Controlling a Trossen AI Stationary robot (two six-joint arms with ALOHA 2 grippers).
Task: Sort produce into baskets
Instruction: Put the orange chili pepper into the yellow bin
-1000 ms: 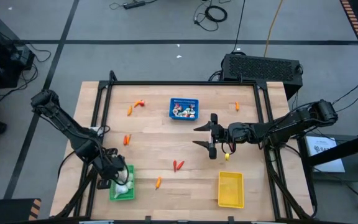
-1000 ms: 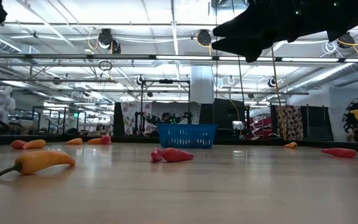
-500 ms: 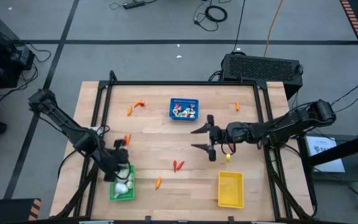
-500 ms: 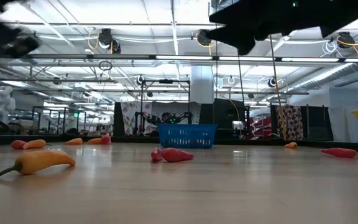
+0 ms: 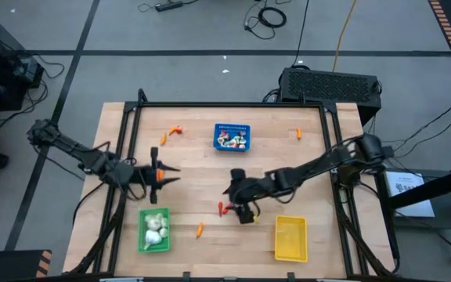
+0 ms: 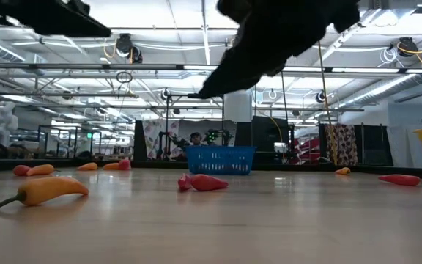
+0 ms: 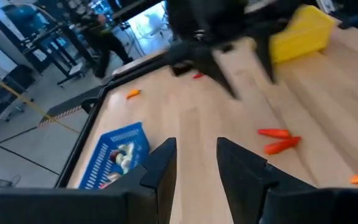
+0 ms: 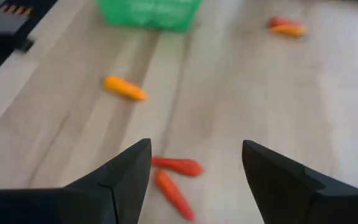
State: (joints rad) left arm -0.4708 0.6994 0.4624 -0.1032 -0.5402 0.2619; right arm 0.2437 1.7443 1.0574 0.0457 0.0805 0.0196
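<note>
At the left edge of the pale wooden tabletop (image 5: 210, 188), the left gripper (image 5: 165, 175) hangs above the boards near a small orange pepper-like piece (image 5: 160, 175); its own wrist view shows its two dark fingers (image 7: 160, 168) parted with nothing between them. Just toward the front edge from it, near the front-left corner, stands the green rectangular plastic basket (image 5: 153, 231) with white garlic-like bulbs (image 5: 156, 228) lying inside. Toward the back edge on the left side lie two more orange pieces (image 5: 169, 135), apart from each other. A lone orange stick (image 5: 200, 229) lies near the front edge, just right of the green basket. In the middle of the back part stands the blue perforated plastic basket (image 5: 232, 137), holding small white-and-red round pieces (image 5: 231, 141). Near the table's middle, a pair of red carrot-like sticks (image 5: 224, 207) lies touching; the right gripper (image 5: 237, 204) is over them with its fingers (image 8: 120, 177) spread wide and empty, the sticks showing between them on the wood below. Right of that, near the front edge, stands the yellow rectangular plastic basket (image 5: 290, 237). A tiny orange piece (image 5: 298, 134) lies near the back-right corner.
</note>
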